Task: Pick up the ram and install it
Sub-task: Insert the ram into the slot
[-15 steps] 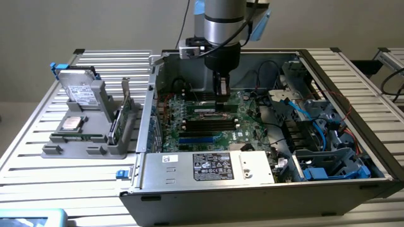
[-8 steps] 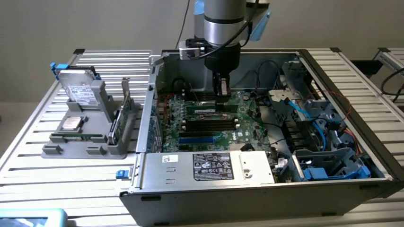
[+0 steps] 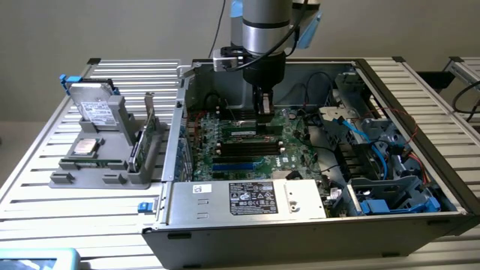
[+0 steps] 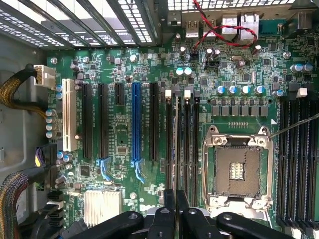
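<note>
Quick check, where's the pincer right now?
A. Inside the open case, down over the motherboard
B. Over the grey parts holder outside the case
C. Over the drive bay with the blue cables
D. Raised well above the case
A. In the exterior view, the pincer hangs low inside the open case, directly over the green motherboard, and the wrist view looks straight down on the board's long black slots.
</note>
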Motion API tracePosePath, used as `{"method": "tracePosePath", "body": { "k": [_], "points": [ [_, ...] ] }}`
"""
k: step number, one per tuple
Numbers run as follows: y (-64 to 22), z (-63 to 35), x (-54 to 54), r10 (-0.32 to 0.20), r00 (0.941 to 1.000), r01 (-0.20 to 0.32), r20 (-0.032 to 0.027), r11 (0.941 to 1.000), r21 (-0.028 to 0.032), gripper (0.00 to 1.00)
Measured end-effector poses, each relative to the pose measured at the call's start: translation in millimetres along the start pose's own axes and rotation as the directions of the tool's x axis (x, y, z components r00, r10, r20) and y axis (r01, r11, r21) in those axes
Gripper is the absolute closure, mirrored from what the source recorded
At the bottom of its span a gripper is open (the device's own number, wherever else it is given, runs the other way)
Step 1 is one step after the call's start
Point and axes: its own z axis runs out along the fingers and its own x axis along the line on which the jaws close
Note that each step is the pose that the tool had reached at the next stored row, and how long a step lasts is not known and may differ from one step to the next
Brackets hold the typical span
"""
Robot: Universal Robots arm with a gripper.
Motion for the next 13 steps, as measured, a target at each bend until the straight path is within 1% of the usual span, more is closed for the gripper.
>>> {"method": "tracePosePath", "body": {
  "k": [4,7,10,13],
  "points": [
    [0.0,1.1,-0.2,0.000,1.0000,0.000,0.0004,1.0000,0.0002,0.87],
    [0.1,1.8,-0.2,0.000,1.0000,0.000,-0.0001,1.0000,-0.0013,0.87],
    [0.1,2.4,-0.3,0.000,1.0000,0.000,-0.0002,1.0000,-0.0048,0.87],
    [0.1,2.4,-0.2,0.000,1.0000,0.000,-0.0001,1.0000,-0.0049,0.87]
  ]
}}
